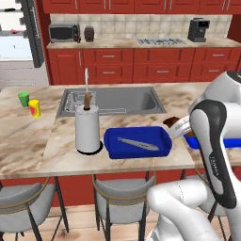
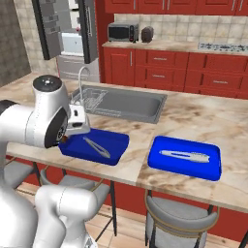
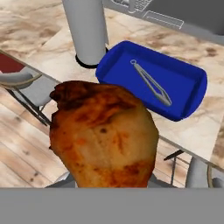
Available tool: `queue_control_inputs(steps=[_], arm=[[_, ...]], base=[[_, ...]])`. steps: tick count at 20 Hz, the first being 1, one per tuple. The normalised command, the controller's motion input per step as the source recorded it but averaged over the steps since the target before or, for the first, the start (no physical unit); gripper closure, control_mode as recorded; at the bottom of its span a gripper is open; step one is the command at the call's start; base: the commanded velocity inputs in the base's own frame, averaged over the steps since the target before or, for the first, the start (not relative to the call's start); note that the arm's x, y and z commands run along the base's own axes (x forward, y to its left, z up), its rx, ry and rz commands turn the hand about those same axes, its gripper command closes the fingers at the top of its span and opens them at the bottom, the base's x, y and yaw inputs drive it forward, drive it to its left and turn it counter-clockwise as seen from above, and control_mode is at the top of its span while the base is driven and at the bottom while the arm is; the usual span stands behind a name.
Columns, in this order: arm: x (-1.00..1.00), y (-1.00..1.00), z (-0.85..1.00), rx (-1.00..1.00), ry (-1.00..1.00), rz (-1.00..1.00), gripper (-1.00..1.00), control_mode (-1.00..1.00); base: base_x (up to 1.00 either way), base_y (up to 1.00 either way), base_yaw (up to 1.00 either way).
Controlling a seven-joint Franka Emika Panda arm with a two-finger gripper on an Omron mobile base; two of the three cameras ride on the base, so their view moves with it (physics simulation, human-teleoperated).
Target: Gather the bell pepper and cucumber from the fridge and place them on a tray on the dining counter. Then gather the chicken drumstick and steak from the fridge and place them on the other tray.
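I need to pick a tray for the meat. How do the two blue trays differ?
The left tray sits by the paper towel roll, close under the gripper's drumstick; the right tray lies farther along the counter. Both are blue, rectangular, and hold only metal tongs.

glossy blue plastic tray (image 3: 183, 87), metal tongs (image 3: 151, 82), polished marbled stone dining counter (image 1: 28, 136).
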Motion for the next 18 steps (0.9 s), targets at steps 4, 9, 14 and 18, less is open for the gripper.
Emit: queue_control_inputs(steps=[4, 9, 14, 18], arm=[[0.27, 0.10, -0.49, -0.02, 0.12, 0.09, 1.00, -1.00], [0.53, 0.21, -0.39, -0.03, 0.15, 0.03, 1.00, -1.00], [0.58, 0.25, -0.40, -0.05, 0.13, 0.00, 1.00, -1.00], [0.59, 0.17, -0.41, -0.06, 0.13, 0.00, 1.00, -1.00]], base=[[0.00, 0.00, 0.00], [0.00, 0.00, 0.00], [0.00, 0.00, 0.00], [0.00, 0.00, 0.00]])
